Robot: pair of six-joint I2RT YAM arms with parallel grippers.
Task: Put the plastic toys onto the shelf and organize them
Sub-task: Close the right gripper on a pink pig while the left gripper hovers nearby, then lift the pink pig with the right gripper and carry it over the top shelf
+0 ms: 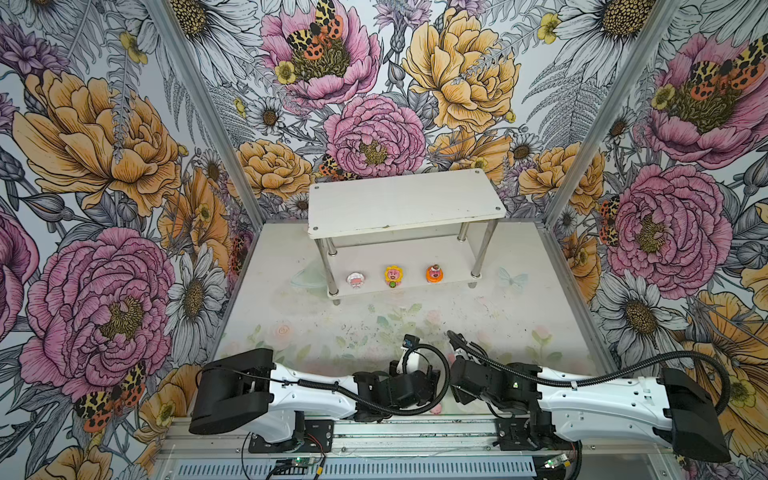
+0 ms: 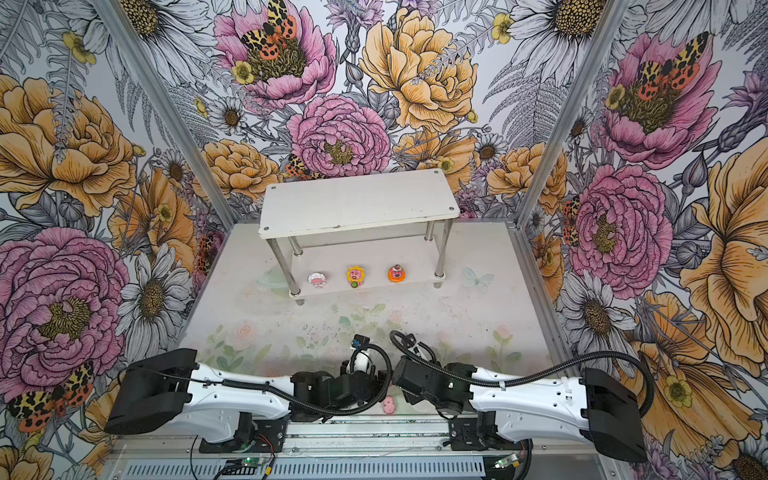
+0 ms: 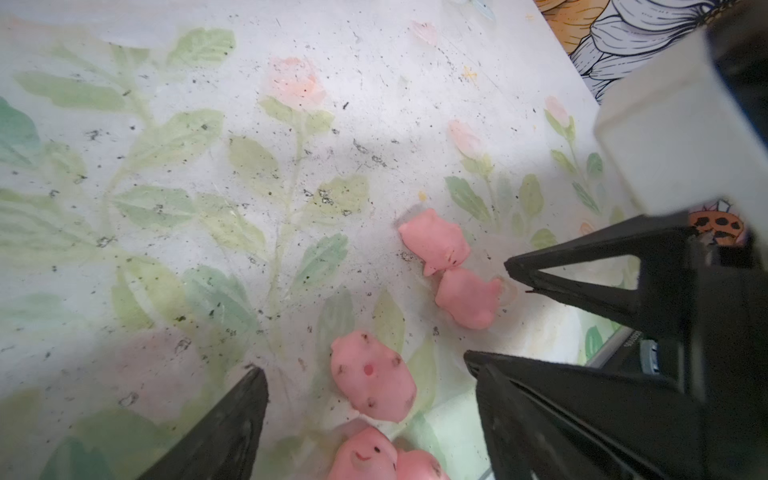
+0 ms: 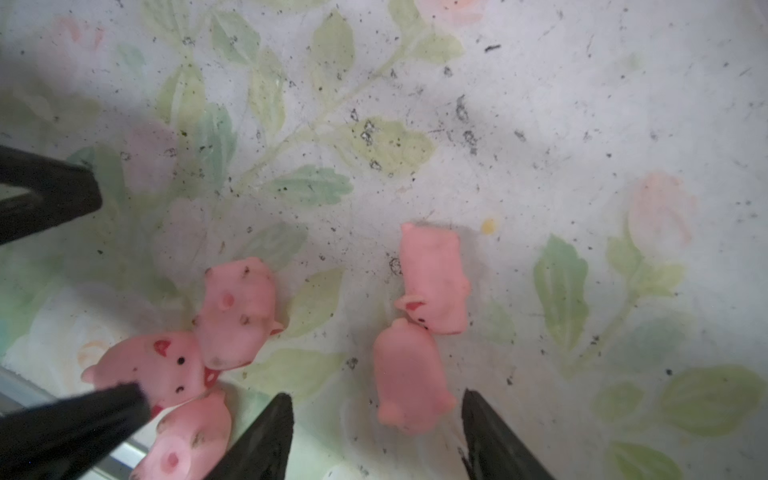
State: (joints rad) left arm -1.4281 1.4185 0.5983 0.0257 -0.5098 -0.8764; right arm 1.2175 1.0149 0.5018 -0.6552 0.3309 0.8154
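Closest to us, the white and black left arm [image 1: 316, 388] and the white and black right arm [image 1: 590, 392] lie low along the near edge of the pale table with faded printed flowers [image 1: 374, 328]. Their claws meet in the middle, right over five tiny pink toy pigs [image 2: 389, 405]. The pigs all lie on the table by that edge.

The left claw [image 3: 363, 363] has its two black fingers wide apart. One belly-up pink pig [image 3: 372, 376] lies between them, and nothing pinches it. It touches a smiling pink pig [image 4: 153, 365], and that one touches a third pink pig [image 4: 191, 440].

The right claw [image 4: 376, 395] is apart too. A pink pig with its back up [image 4: 409, 374] lies between its fingers. One finger is very close to it, but I cannot tell if they touch. A fifth pink pig [image 4: 434, 278] touches this one.

Farther back stands the white two-level shelf with shiny metal legs [image 1: 407, 203]. On its lower board three bigger pig-faced toys stand in a row, apart from each other. The white-hooded pig toy [image 1: 356, 280] is on the left, the yellow sunflower pig toy [image 1: 392, 276] is in the middle, and the orange pig toy [image 1: 434, 274] is on the right. Behind the shelf rise walls with big printed flowers [image 1: 374, 83].
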